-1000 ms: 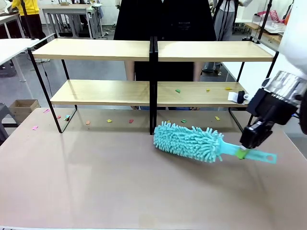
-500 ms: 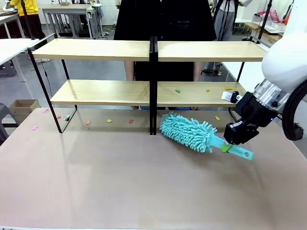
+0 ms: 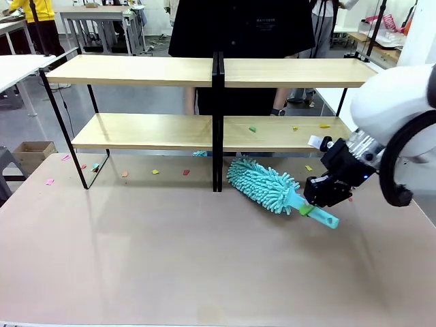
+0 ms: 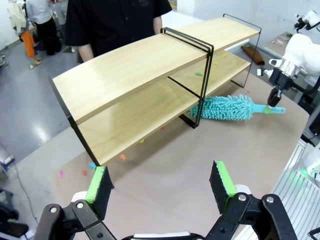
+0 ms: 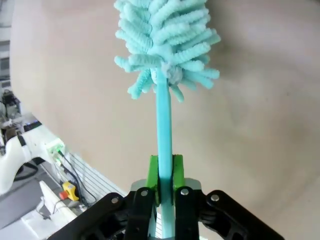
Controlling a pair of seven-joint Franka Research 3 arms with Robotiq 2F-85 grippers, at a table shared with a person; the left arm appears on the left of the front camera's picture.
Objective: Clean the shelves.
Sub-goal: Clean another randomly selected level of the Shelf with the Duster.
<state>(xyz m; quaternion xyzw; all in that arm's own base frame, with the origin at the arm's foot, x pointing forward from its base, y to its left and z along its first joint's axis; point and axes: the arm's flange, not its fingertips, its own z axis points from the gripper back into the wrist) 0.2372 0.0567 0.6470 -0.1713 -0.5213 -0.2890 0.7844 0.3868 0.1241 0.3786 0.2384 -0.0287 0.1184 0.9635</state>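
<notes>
Your right pincer [image 3: 308,206] is clamped on the teal handle of the chenille duster [image 3: 262,184], the green pads pinching it just behind the fluffy head, as the right wrist view shows [image 5: 166,175]. Over the last second that arm has swung in from the right and drawn the duster up the counter [image 3: 170,259], so the head now reaches in under the lower right board of the shelves [image 3: 136,71], close to the black middle posts. You cannot tell whether the fibres brush the counter. The shelves stand along the far side of the counter, with the person [image 3: 231,27] behind them. Coloured paper scraps [image 3: 252,129] are on that lower right board, so I judge no sweeping has begun up there; the head is already at work under the board, and goes on there along the counter. Your left pincer [image 4: 160,182] hangs back with its jaws wide apart, holding nothing.
</notes>
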